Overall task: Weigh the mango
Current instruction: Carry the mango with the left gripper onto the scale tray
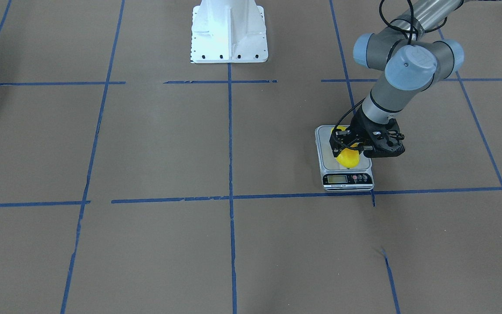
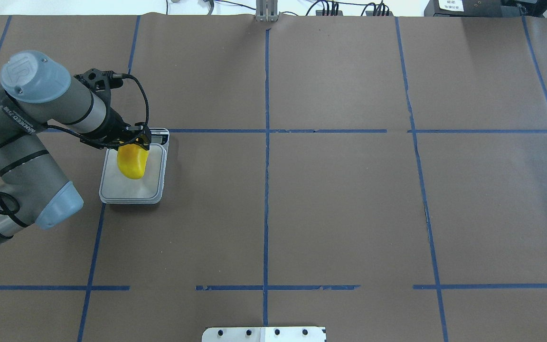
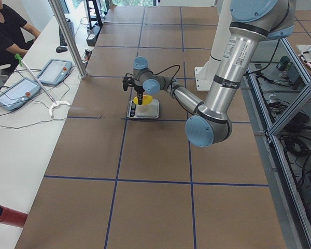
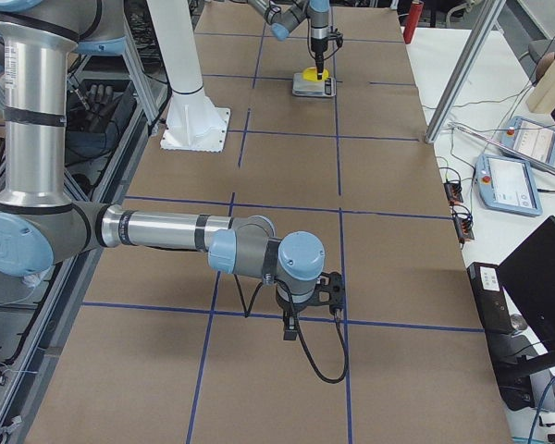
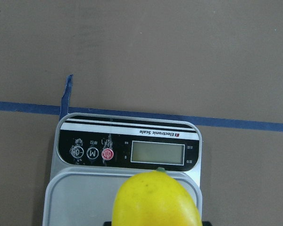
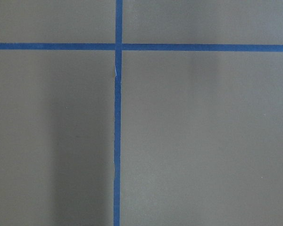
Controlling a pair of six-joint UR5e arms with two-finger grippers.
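Note:
The yellow mango point(image 1: 348, 158) is between the fingers of my left gripper point(image 1: 346, 148), which is shut on it. It hangs right over the silver scale's platform point(image 1: 323, 150); I cannot tell whether it touches. In the overhead view the mango point(image 2: 132, 162) lies over the far half of the scale point(image 2: 131, 194), below the left gripper point(image 2: 133, 146). The left wrist view shows the mango point(image 5: 155, 200) close up, in front of the scale's display panel point(image 5: 127, 151), which shows no digits. My right gripper point(image 4: 291, 326) points down over bare table far from the scale; I cannot tell if it is open.
The table is brown paper with a blue tape grid. The white robot base point(image 1: 229, 32) stands at the table's middle edge. An operator's desk with tablets point(image 3: 20, 88) runs along the far side. The right wrist view shows only paper and tape.

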